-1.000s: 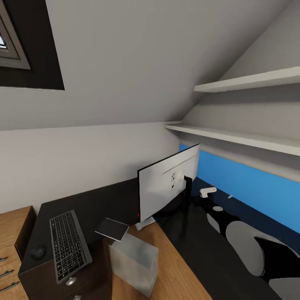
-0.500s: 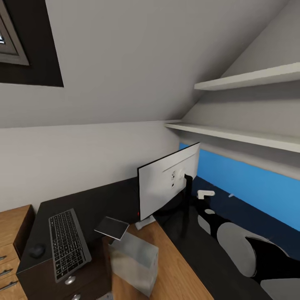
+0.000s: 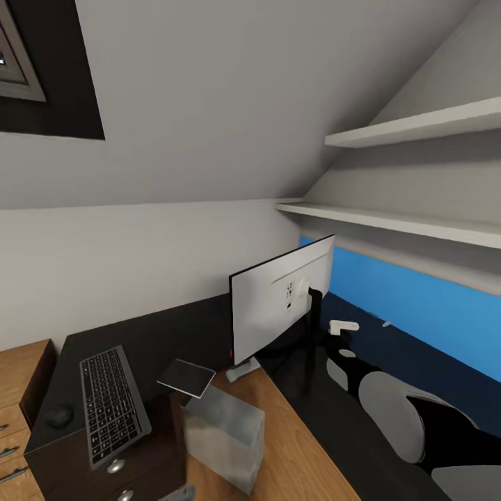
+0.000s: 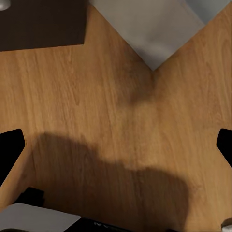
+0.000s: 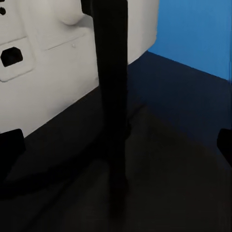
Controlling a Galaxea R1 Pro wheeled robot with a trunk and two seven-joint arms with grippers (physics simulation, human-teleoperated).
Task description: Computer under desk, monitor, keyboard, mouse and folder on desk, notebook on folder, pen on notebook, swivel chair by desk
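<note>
Attic bedroom, sloped ceiling, two white shelves (image 3: 417,129) on the right wall above the blue panel; wood floor (image 4: 121,121) below. The desk (image 3: 174,334) runs along the far wall and turns toward the near right. On it: keyboard (image 3: 111,403) at near left, mouse (image 3: 59,416) just left of it, notebook (image 3: 186,378) overhanging the inner edge, monitor (image 3: 278,306) at the corner with its white back facing the camera, pen (image 3: 344,325) beyond its stand (image 5: 112,96). The computer (image 3: 224,437) sits on the floor in the desk's crook. Right gripper (image 5: 116,145) has its fingers spread wide, empty, close behind the stand; left gripper (image 4: 116,145) likewise spread over bare floor. Risks: a push on the slim stand could tip the monitor or slide it off; the overhanging notebook could drop if nudged.
</note>
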